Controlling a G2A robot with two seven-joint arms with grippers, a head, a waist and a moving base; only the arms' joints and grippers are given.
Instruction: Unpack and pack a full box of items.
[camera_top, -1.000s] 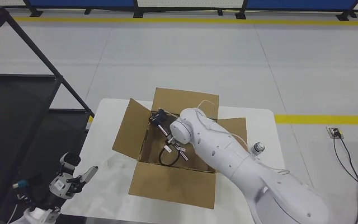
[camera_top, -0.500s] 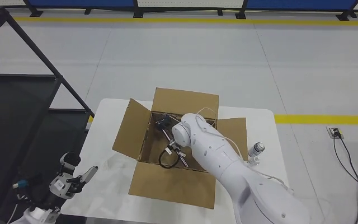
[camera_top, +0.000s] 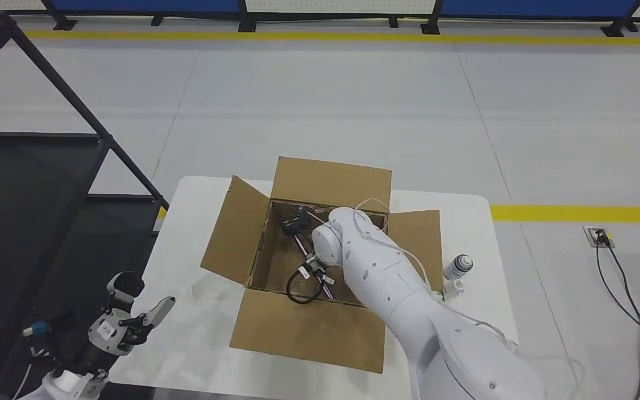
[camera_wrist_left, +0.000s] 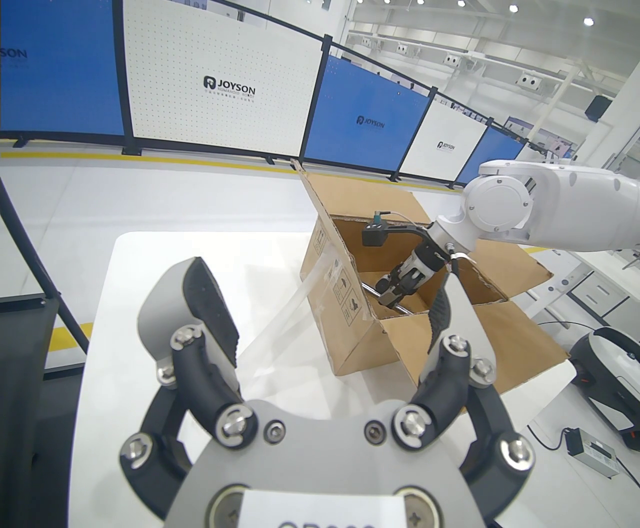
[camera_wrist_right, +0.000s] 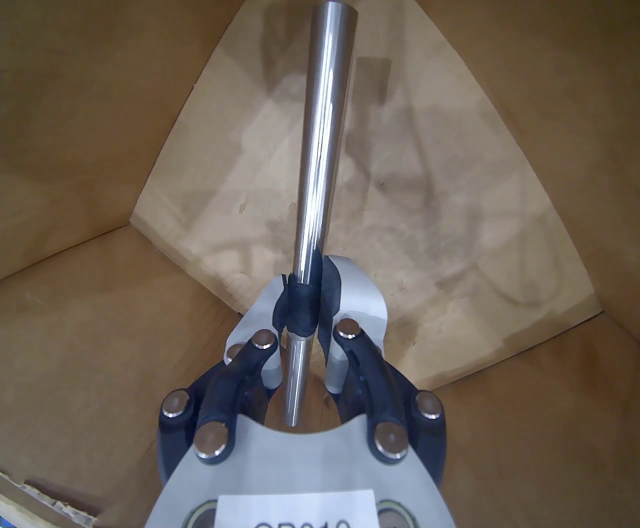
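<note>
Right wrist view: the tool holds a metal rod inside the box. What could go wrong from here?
1. The right tool grips the metal rod near one end, with most of its length sticking out ahead, so it may pivot or slip.
2. The rod's free end points toward the wall of the box; it could jam against the cardboard.
3. A black cable loop hangs by the wrist and might snag the box edge.
</note>
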